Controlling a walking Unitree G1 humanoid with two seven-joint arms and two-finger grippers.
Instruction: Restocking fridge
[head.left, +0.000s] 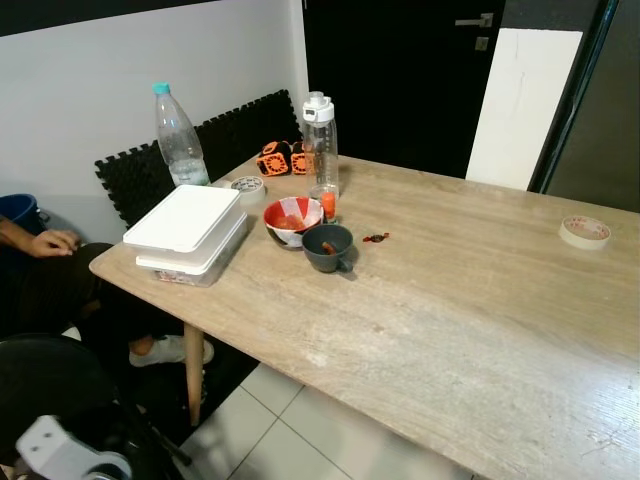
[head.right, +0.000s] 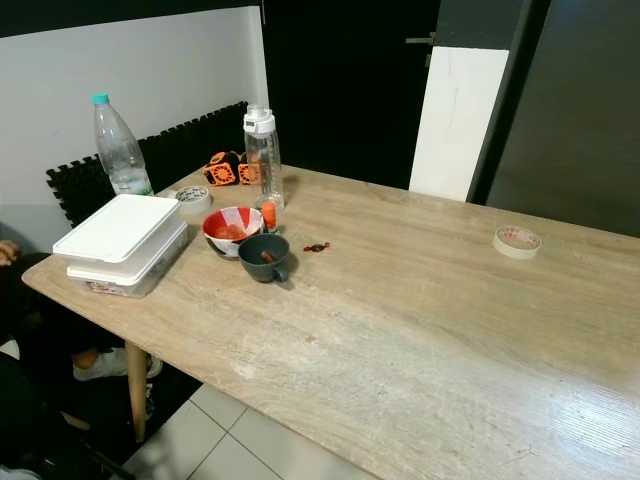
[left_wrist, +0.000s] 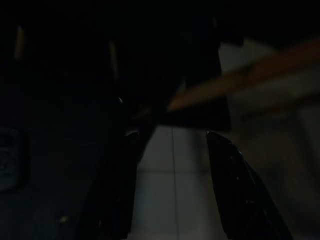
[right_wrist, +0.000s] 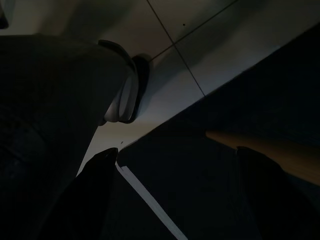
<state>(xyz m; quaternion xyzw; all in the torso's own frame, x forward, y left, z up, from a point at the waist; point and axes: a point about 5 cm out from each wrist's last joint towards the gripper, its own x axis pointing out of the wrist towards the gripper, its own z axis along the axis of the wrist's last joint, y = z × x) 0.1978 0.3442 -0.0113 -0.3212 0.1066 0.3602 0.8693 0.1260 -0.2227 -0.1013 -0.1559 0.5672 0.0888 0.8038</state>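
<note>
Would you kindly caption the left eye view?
Wooden table holding white lidded container, two bottles, red bowl, dark cup.

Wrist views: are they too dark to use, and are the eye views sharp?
Left wrist view: very dark, left end effector silhouetted against pale floor tiles. Right wrist view: dim, right end effector shadowed. Eye views: evenly lit, sharp, table grain readable.
</note>
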